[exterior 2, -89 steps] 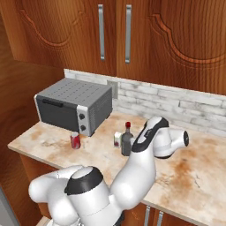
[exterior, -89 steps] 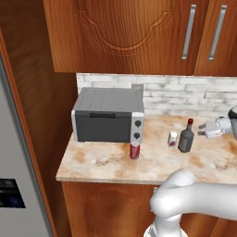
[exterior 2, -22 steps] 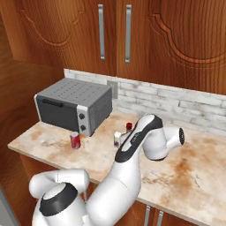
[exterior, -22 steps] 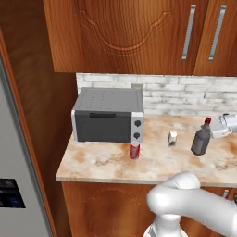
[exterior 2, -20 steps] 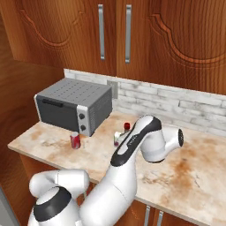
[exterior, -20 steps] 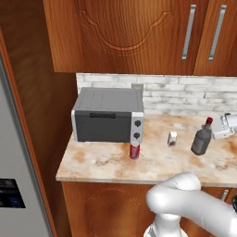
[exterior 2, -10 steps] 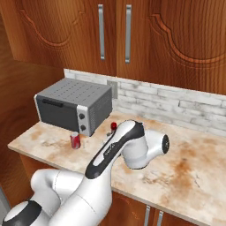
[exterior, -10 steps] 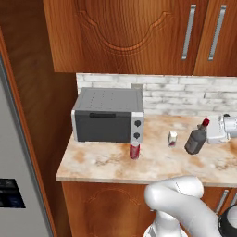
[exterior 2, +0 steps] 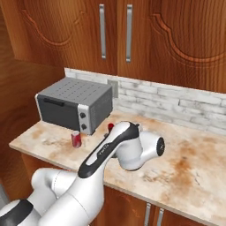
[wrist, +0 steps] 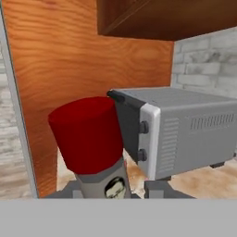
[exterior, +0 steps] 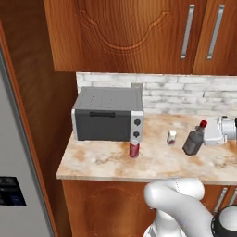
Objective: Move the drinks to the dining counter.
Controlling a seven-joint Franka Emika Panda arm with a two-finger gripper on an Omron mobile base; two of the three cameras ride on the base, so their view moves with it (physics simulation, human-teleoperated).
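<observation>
Red-capped bottle: we have the squat dark-grey bottle (exterior: 193, 140) clamped in our two-finger gripper (exterior: 209, 136), jaws closed on its neck
Change: it now tilts clear of the counter, carried leftward, so transport has begun
Waiting: small red can (exterior: 134, 149), tiny white carton (exterior: 171, 137)
Surface: narrow marbled counter (exterior: 106, 159)
Room: grey toaster oven (exterior: 108, 114), white-tile backsplash (exterior: 185, 95), wood cabinets (exterior: 139, 34)

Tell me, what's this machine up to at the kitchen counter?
The white robot arm has hold of a squat dark bottle with a red cap; its end effector is shut on it, and the bottle looks tilted and lifted off the marbled counter. Nearby on that counter stand a small red can in front of the grey toaster oven and a tiny white carton, both untouched so far.
</observation>
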